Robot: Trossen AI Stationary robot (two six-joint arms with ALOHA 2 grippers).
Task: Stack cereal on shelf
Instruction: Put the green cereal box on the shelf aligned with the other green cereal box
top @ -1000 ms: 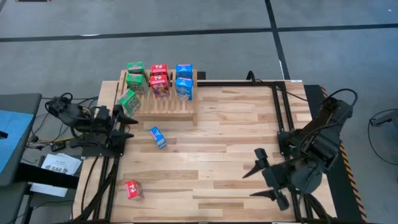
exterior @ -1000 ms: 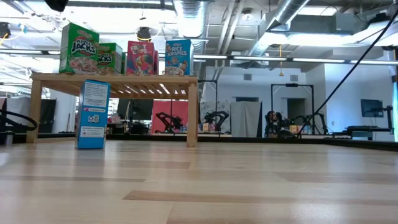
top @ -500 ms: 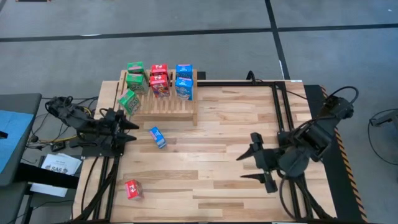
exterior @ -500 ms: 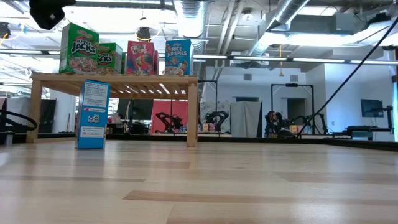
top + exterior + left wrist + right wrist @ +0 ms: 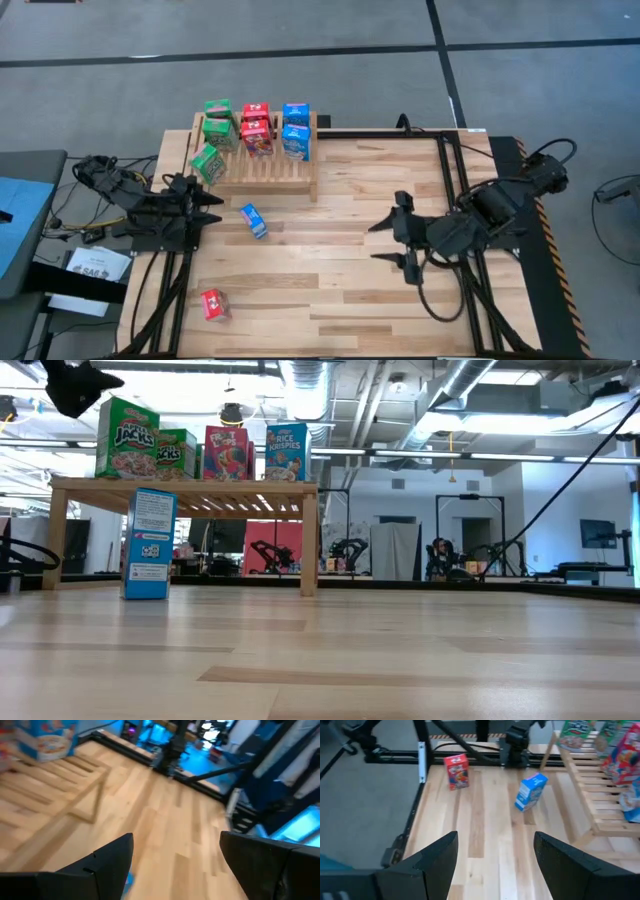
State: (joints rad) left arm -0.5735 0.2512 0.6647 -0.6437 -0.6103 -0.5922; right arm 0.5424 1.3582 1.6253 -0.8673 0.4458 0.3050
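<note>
The surface [image 5: 350, 290] carries the shelf [image 5: 262, 167] at its 11 o'clock corner, holding seven cereal boxes. A blue box [image 5: 254, 220] and a red box [image 5: 214, 304] lie off it. Right tool [image 5: 393, 243] and left tool [image 5: 208, 207] hover released.

Counter [image 5: 350, 200] bare between right gripper [image 5: 398, 240] and blue box [image 5: 254, 220] at its 9 o'clock; shelf [image 5: 275, 170] blocks 10 o'clock.
</note>
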